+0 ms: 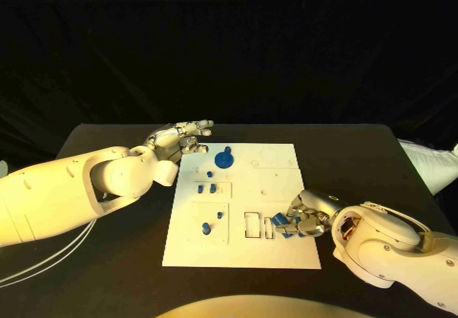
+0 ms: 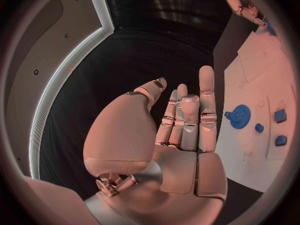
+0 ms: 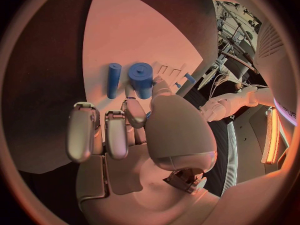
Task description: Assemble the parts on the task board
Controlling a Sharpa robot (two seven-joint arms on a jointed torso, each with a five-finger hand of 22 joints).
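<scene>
The white task board (image 1: 276, 162) lies in the middle of the black table. A blue gear (image 1: 224, 159) sits near its far left corner, also seen as the gear (image 2: 239, 116) from the left wrist. Small blue parts (image 1: 205, 189) stand in a left panel, and two more (image 1: 206, 228) lie in the panel below. My left hand (image 1: 186, 138) hovers off the board's far left corner, fingers (image 2: 207, 100) straight and holding nothing. My right hand (image 1: 307, 215) rests at the board's near right, pinching a blue cylinder (image 3: 141, 77) between thumb and finger. A slim blue peg (image 3: 114, 80) is beside it.
Two rectangular slots (image 1: 252, 224) open in the board just left of my right hand. Bare black table (image 1: 114, 265) surrounds the board. White cables (image 1: 38, 268) run along the near left.
</scene>
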